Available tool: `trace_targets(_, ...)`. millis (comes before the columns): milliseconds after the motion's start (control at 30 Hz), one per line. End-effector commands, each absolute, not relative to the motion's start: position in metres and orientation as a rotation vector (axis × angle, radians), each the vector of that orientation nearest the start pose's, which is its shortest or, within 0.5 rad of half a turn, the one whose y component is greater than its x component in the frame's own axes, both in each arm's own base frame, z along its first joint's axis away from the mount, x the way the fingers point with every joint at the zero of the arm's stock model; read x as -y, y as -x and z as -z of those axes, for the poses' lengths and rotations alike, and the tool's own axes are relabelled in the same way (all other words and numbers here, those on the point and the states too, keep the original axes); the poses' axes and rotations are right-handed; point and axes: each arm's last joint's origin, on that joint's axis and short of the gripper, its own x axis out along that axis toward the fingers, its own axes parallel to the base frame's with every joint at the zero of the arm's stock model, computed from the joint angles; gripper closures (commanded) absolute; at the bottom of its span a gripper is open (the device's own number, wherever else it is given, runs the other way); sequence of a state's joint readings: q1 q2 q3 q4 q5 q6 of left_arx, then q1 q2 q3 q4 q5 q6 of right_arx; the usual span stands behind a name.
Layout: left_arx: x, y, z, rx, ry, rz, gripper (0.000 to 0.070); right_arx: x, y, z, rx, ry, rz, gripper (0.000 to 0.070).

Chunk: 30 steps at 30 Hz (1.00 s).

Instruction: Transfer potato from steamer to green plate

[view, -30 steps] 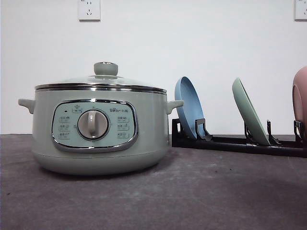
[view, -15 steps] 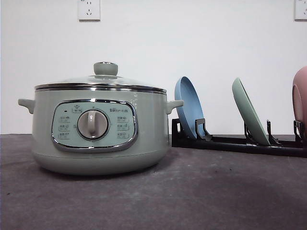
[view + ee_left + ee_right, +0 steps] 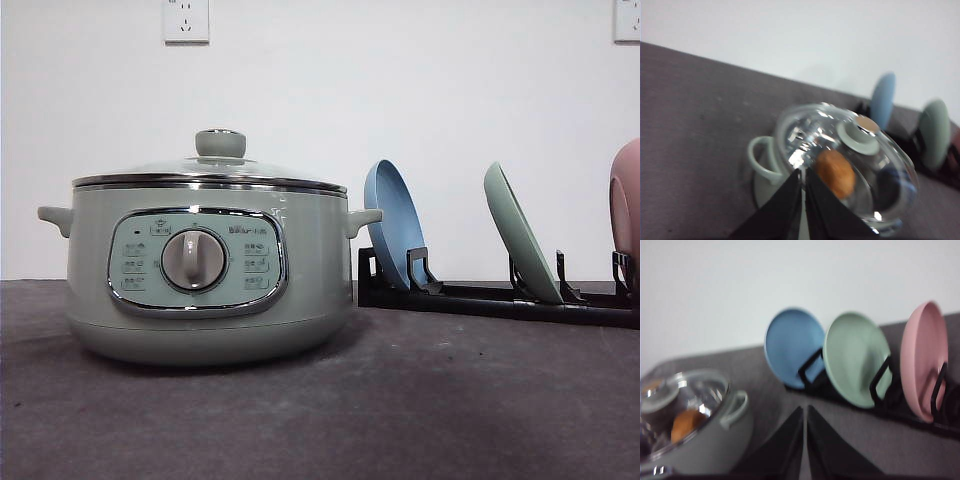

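Front view: steamer (image 3: pixel 205 270) stands on the table (image 3: pixel 420 410), glass lid (image 3: pixel 210 170) on. Green plate (image 3: pixel 522 235) stands on edge in the black rack (image 3: pixel 490 297), between blue plate (image 3: pixel 393 225) and pink plate (image 3: pixel 626 215).

Left wrist view: left gripper (image 3: pixel 803 175) hangs in front of the steamer, tilted down, fingers pressed together, grasping nothing. Potato (image 3: pixel 835 173) lies inside, seen through the lid, beside the lid knob (image 3: pixel 862 134).

Right wrist view: right gripper (image 3: pixel 805 412) sits over the table facing the rack, fingers clenched, empty.

Risk: lid blocks the potato; glass may slip. Plate is tilted, so a potato set on it could roll off.
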<state>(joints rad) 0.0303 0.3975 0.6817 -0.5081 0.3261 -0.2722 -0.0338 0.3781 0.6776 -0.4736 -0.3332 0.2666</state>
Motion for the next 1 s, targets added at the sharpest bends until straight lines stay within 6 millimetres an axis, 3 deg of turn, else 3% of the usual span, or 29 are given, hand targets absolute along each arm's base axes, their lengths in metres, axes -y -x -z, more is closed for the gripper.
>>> trace_targets(0,0.008,-0.091,-0.324,-0.264,0.238,0.321,0.0697,-0.007,-0.088,-0.322,-0.248,-0.235,-0.295,0.07)
trace_targets(167,0.011,-0.104,-0.342,-0.374,0.193,0.44,0.0696,-0.008,-0.101,-0.337,-0.403,-0.179,-0.358,0.07)
trace_targets(500,0.026,-0.122,-0.358,-0.586,0.11,0.605,0.0697,-0.014,-0.12,-0.359,-0.604,-0.076,-0.449,0.07)
trace_targets(800,0.035,-0.128,-0.364,-0.595,0.093,0.664,0.0692,-0.02,-0.126,-0.366,-0.657,-0.047,-0.49,0.0698)
trace_targets(867,0.035,-0.128,-0.364,-0.596,0.097,0.663,0.0634,-0.02,-0.126,-0.366,-0.658,-0.048,-0.488,0.0647)
trace_targets(967,0.035,-0.128,-0.364,-0.599,0.103,0.661,0.0404,-0.02,-0.126,-0.366,-0.662,-0.063,-0.481,0.0354)
